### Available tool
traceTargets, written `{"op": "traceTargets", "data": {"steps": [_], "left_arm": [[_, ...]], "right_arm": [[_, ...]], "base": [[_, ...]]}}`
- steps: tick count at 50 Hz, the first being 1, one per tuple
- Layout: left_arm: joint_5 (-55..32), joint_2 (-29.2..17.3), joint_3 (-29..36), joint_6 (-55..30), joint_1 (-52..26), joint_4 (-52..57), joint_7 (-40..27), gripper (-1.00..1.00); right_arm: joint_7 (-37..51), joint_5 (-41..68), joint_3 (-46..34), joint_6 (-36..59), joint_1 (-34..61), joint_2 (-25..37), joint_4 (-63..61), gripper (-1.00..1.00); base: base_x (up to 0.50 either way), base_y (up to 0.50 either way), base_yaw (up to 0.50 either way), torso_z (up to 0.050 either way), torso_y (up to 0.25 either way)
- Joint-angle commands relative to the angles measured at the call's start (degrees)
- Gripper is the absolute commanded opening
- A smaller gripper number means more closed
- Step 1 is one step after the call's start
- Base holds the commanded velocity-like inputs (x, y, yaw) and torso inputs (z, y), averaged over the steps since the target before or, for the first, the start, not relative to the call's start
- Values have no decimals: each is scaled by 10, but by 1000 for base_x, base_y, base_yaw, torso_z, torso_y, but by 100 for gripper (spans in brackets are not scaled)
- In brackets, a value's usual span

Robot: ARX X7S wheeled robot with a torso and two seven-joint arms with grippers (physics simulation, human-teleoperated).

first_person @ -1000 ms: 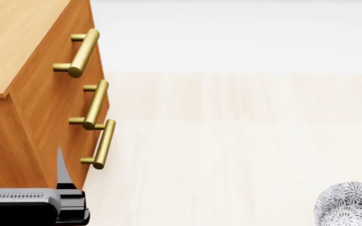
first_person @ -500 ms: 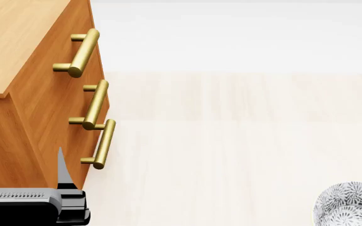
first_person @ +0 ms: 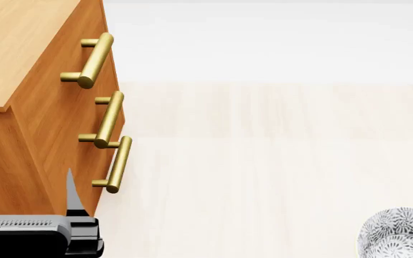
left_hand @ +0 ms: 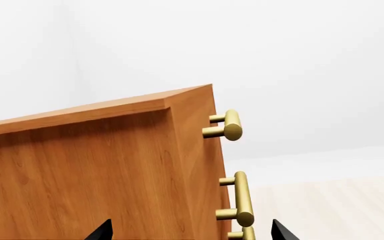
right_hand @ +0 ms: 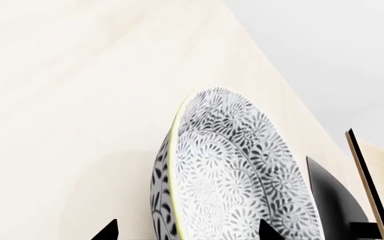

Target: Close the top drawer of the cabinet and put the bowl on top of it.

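Observation:
The orange-brown cabinet (first_person: 41, 107) stands at the left of the head view, its flat top (first_person: 13, 48) bare. The top drawer (first_person: 99, 32) carries a brass handle (first_person: 94, 58), and its front looks level with the two below. My left gripper (left_hand: 192, 231) is open beside the cabinet's side panel (left_hand: 92, 170), near the front corner; one finger (first_person: 71, 193) shows in the head view. The patterned bowl (first_person: 400, 234) sits on the floor at the lower right. My right gripper (right_hand: 188, 232) is open, its tips either side of the bowl's (right_hand: 232, 170) rim.
Pale wood floor (first_person: 264, 161) stretches from the cabinet to the bowl, with a white wall (first_person: 264, 37) behind. Two lower drawer handles (first_person: 109, 121) jut from the front. A pale slanted board on a dark base (right_hand: 362, 175) stands just past the bowl.
My left gripper has crept very slightly to the right in the head view. The cabinet and bowl have not moved.

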Motion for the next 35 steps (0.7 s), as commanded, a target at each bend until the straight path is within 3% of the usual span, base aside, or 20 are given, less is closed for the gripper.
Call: {"op": "traceTargets", "data": {"steps": [1, 35], "left_arm": [[-1, -1, 2, 3, 1, -1, -2, 100], [-5, -2, 7, 2, -4, -5, -7, 100]], "right_arm": [[0, 1, 2, 0, -1, 1, 2, 100], [0, 4, 8, -23, -19, -10, 28, 100]], "base": [[0, 0, 0, 0, 0], [0, 0, 0, 0, 0]]}}
